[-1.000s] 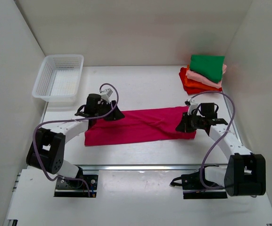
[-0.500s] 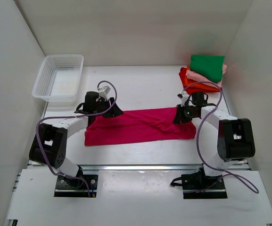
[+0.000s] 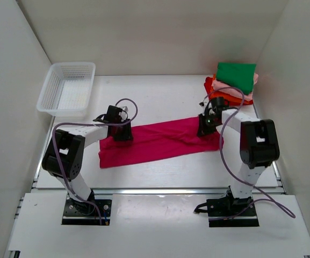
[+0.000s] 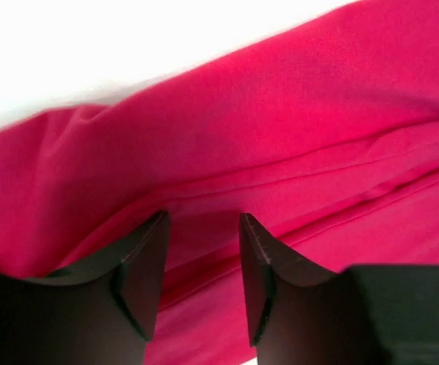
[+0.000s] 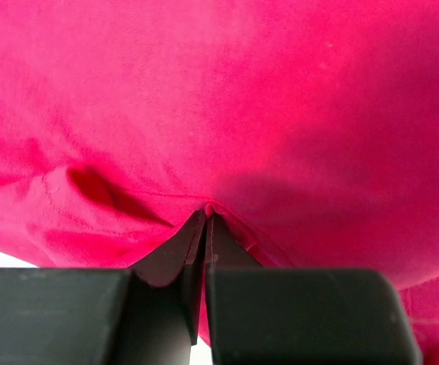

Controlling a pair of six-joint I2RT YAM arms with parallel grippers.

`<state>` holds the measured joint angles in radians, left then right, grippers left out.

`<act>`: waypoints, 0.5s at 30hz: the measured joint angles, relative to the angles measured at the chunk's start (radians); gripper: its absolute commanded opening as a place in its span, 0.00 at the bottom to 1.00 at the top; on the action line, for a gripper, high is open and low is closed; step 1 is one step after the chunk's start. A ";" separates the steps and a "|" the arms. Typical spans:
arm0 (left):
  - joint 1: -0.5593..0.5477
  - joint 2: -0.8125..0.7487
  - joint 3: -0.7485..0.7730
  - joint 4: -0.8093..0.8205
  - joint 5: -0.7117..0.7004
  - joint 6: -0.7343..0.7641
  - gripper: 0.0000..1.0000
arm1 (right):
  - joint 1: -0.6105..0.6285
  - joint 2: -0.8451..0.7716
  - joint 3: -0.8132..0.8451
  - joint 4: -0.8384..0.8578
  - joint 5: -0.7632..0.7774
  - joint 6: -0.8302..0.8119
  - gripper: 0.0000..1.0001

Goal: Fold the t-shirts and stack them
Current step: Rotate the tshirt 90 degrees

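A magenta-pink t-shirt (image 3: 160,141) lies folded into a long band across the table's middle. My left gripper (image 3: 121,132) is at the band's far left end; in the left wrist view (image 4: 202,228) its jaws stand apart over the cloth (image 4: 295,122) and hold nothing. My right gripper (image 3: 207,128) is at the band's far right end; in the right wrist view (image 5: 205,213) its jaws are pinched on a ridge of the magenta cloth (image 5: 280,99). Folded shirts are stacked at the back right: green (image 3: 236,76) on top, light pink (image 3: 255,78), orange (image 3: 215,86) and red (image 3: 208,84) below.
A white mesh basket (image 3: 67,88) stands at the back left. White walls close in the table on the left, back and right. The right arm's cable (image 3: 223,150) loops over the table near the shirt's right end.
Both grippers have moved down onto the shirt. The right gripper swung inward and back to the band's right end; the left came down on the left end. The band now lies skewed.
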<state>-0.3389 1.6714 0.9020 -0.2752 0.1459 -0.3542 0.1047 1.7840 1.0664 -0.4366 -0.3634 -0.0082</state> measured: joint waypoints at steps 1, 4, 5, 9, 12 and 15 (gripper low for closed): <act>-0.002 0.012 0.021 -0.021 -0.005 0.002 0.51 | 0.001 0.032 0.045 -0.021 0.002 -0.001 0.00; -0.009 0.043 0.066 -0.074 -0.026 0.015 0.49 | 0.013 0.160 0.225 -0.077 0.007 -0.006 0.00; -0.015 0.047 0.076 -0.090 -0.031 0.020 0.48 | 0.020 0.213 0.304 -0.101 0.010 -0.011 0.00; -0.058 0.049 0.085 -0.132 -0.025 0.032 0.48 | 0.058 0.442 0.669 -0.212 0.006 -0.034 0.00; -0.103 0.046 0.087 -0.164 0.006 0.041 0.48 | 0.097 0.652 1.027 -0.332 -0.024 -0.060 0.00; -0.143 0.045 0.085 -0.203 0.069 0.055 0.47 | 0.135 0.730 1.147 -0.321 -0.074 -0.079 0.00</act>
<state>-0.4816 1.7161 0.9871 -0.4782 0.2150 -0.2993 0.2398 2.5137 2.2131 -0.7578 -0.4370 -0.0868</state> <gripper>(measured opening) 0.470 0.004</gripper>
